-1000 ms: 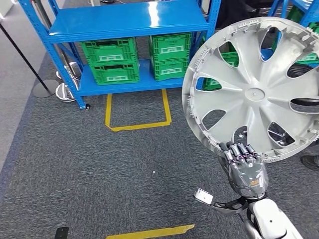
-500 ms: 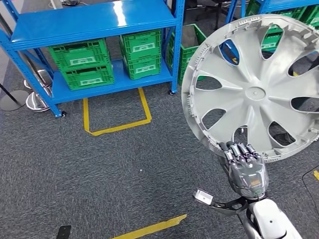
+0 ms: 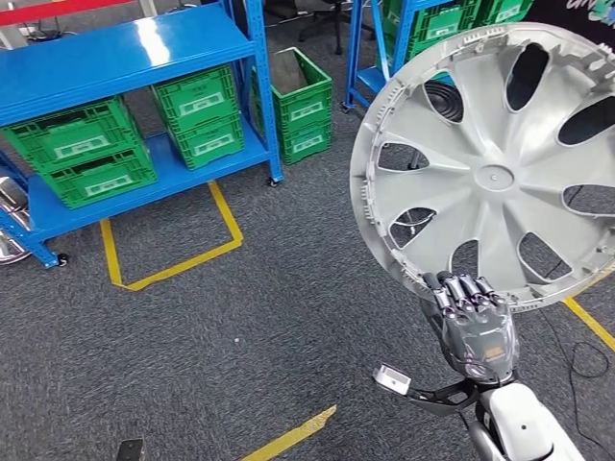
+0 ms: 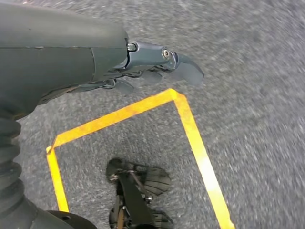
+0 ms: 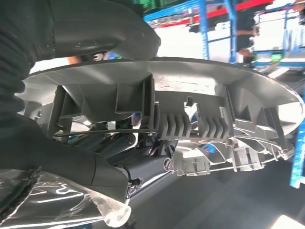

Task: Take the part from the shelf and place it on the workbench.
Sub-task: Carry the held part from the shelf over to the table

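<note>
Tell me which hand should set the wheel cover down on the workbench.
Right. The right hand already grips the wheel cover by its rim, holding it upright. The left hand hangs over the floor, holding nothing.

The right robot hand (image 3: 475, 322) is raised at the end of the silver right arm (image 3: 519, 427), back of the hand toward the head camera, its fingers (image 3: 460, 291) hooked over the lower rim of the wheel cover (image 3: 493, 163), which is held upright. The left robot hand (image 4: 107, 62) is seen hanging toward the floor, nothing held, its dark fingers (image 4: 179, 64) extended and close together.
</note>
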